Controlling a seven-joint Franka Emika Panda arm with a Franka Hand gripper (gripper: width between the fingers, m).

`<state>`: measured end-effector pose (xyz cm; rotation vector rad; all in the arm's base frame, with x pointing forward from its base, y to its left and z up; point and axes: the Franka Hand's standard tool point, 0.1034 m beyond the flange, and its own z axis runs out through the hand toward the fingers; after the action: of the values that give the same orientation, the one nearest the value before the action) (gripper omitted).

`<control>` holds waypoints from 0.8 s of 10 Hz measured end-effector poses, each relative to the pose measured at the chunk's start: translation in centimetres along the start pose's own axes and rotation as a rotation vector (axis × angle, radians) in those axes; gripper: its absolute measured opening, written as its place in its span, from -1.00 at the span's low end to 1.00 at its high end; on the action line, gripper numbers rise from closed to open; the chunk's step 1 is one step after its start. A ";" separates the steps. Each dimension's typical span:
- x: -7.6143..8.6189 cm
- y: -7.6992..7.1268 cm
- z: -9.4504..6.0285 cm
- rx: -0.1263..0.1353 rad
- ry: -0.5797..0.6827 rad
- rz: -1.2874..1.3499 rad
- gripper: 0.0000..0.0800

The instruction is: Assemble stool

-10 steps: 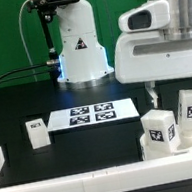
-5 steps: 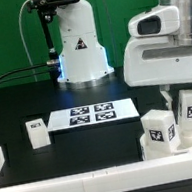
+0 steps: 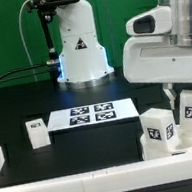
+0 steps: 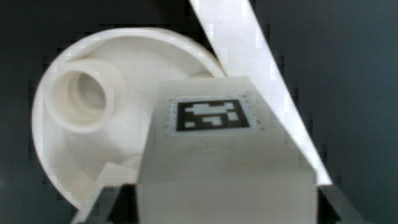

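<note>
Two dark fingers of the gripper press on opposite flanks of the gripped leg, as the wrist view shows. The jaws stand about half open w/ no gap visible btwn pads and plastic, so the leg reads as held. Its tag face is toward the wrist cam. The seat disc lies under this leg, hollow side toward the cam, w/ a round socket in its floor. A border rail crosses behind.

Ext. view: the gripped leg stands at that view's right. A front leg stands just beside it, nearer the cam. A lone leg sits well apart at the view's left, just beside the marker board on the black table.

Step in hand (judged): grasp made; turning the leg in its socket, then letting go, should follow. The front leg looks mounted already.

To do it well:
1. Keep the leg down in its socket and turn it. The front leg and seat sit close, and a sideways drag could knock them.
2. Check grip centring. The fingertips are cut off at the frame edge, so it can't be confirmed here.
3. Keep the leg end in line with the socket while turning.
4. Seat it gently. The disc sits in the corner of the border rails, which hold it in place.
</note>
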<state>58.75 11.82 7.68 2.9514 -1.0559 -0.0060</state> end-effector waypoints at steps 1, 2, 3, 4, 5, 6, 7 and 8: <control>0.2 0.0 0.0 0.020 0.001 0.134 -0.17; 0.7 0.0 0.0 0.064 0.009 0.248 -0.17; 0.8 0.2 0.0 0.103 0.008 0.337 -0.17; 0.8 0.3 0.0 0.108 0.001 0.437 -0.17; 0.9 0.4 0.0 0.108 -0.002 0.489 -0.17; 0.9 0.4 0.0 0.108 -0.005 0.564 -0.16; 1.0 0.4 0.0 0.108 -0.008 0.620 -0.16; 1.0 0.5 0.0 0.114 -0.019 0.702 -0.16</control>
<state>59.21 10.78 7.65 2.4929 -2.0775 0.0313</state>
